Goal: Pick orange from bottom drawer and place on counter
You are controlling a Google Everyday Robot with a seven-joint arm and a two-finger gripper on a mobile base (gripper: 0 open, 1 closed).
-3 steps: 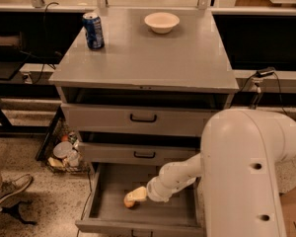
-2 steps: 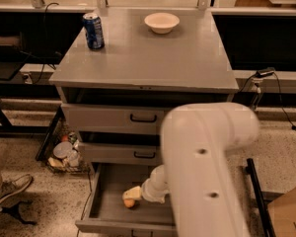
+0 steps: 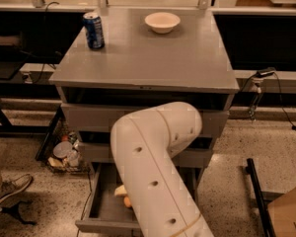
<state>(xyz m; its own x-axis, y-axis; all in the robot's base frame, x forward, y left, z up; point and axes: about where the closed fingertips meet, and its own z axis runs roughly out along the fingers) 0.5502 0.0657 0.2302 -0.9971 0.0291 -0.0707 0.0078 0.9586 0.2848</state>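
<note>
Orange point(image 3: 128, 202) lay on the floor of the open bottom drawer point(image 3: 103, 209), no higher than a second before; the pale gripper point(image 3: 120, 190) sat just beside it, upper left, and whether it was spread or pinching could not be told; the white arm point(image 3: 158, 147) had swung leftward, hiding the drawer's right half; the lift looked not yet begun; the counter point(image 3: 187, 63) offered room below the bowl point(image 3: 162, 21).

bottom drawer point(image 3: 99, 207) open | end effector point(image 3: 120, 191) inside | just beside orange point(image 3: 127, 202)
</note>
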